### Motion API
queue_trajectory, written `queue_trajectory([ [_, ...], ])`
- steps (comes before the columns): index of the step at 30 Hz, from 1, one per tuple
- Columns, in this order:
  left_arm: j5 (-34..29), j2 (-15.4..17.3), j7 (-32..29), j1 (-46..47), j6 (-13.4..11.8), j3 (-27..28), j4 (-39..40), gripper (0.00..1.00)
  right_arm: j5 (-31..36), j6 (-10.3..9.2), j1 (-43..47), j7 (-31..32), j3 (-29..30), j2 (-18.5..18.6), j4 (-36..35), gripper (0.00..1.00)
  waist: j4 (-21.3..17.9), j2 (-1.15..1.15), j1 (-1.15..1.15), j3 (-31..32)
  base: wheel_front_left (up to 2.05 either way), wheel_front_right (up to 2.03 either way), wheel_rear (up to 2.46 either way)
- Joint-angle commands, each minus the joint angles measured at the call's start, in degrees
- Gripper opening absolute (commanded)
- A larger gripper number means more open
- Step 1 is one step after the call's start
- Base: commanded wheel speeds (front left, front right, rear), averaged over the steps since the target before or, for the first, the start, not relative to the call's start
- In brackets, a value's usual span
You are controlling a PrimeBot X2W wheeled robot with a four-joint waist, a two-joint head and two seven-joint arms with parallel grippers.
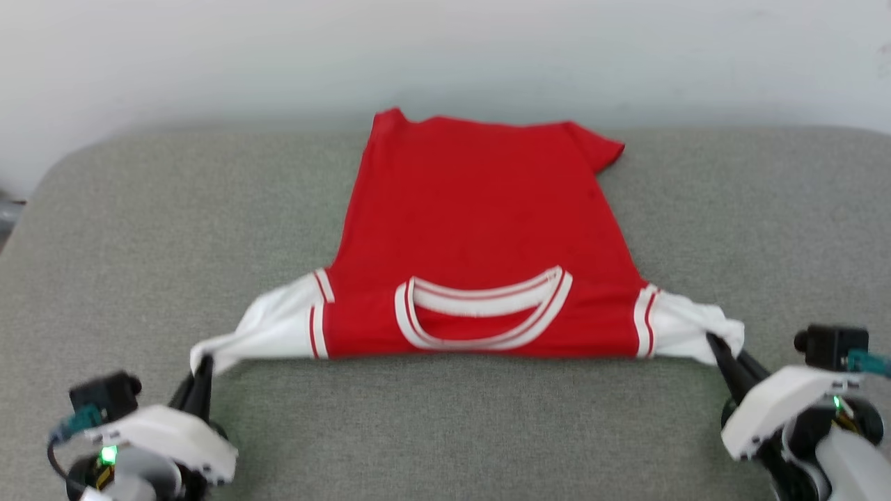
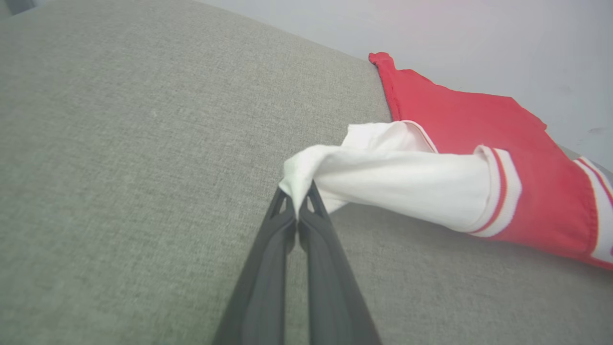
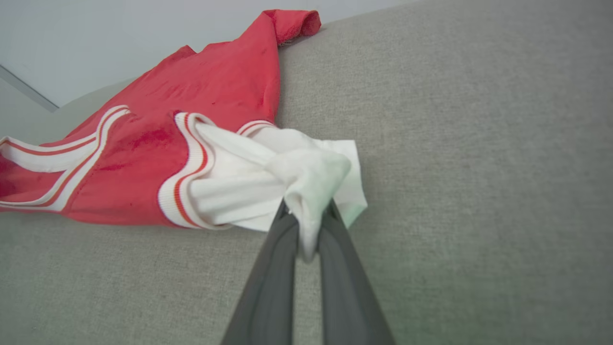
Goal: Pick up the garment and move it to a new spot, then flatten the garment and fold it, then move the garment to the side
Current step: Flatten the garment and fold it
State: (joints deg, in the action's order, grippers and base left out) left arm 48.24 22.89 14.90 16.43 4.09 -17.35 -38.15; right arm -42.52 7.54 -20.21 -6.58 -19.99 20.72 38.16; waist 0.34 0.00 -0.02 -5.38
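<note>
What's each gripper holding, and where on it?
Both hold the garment: left gripper pinches the end of one white sleeve, right gripper the other's.

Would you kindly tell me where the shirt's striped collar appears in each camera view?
Head view: the striped collar, lower centre, at the garment's near edge.
Left wrist view: collar, cut by the right edge.
Right wrist view: collar, far left.
Shared landmark: the garment's red body on the grey cushion.
</note>
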Motion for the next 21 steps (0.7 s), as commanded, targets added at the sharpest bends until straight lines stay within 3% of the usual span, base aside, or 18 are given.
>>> queue_trajectory([
  [1,0.17,0.31,0.41,-1.38,-0.67,0.54,0.42,0.0,0.28,-0.1,1.63,-0.16,0.64,-0.01,-0.33,0.0,0.22,0.0,0.02,2.36,0.0,0.0,0.0],
  [12,2.44,0.08,-2.21,-20.67,-7.62,0.54,12.31,0.0,5.73,-0.1,21.69,2.74,12.03,-4.47,-10.67,0.0,0.27,0.0,0.02,7.41,0.0,0.0,0.0],
  [18,2.31,0.0,-3.14,-24.3,-9.36,-0.08,15.62,0.0,11.79,-0.1,29.02,6.62,17.51,-8.46,-16.87,0.0,0.46,0.0,0.02,7.81,0.0,0.0,0.0],
  [19,2.17,-0.07,-3.3,-24.35,-9.53,-0.24,15.89,0.0,12.58,-0.1,29.59,7.17,18.16,-9.14,-17.62,0.03,0.56,0.0,0.02,7.81,0.0,0.0,0.0],
  [20,1.97,-0.1,-3.39,-24.18,-9.54,-0.5,16.18,0.0,13.35,-0.1,30.01,7.7,18.77,-9.83,-18.35,0.19,0.7,0.0,0.02,7.79,0.0,0.0,0.0],
  [21,1.75,-0.12,-3.55,-23.85,-9.58,-0.75,16.45,0.0,13.72,-0.1,30.35,8.36,19.26,-10.55,-18.98,0.42,0.93,0.0,0.02,7.75,0.0,0.0,0.0],
])
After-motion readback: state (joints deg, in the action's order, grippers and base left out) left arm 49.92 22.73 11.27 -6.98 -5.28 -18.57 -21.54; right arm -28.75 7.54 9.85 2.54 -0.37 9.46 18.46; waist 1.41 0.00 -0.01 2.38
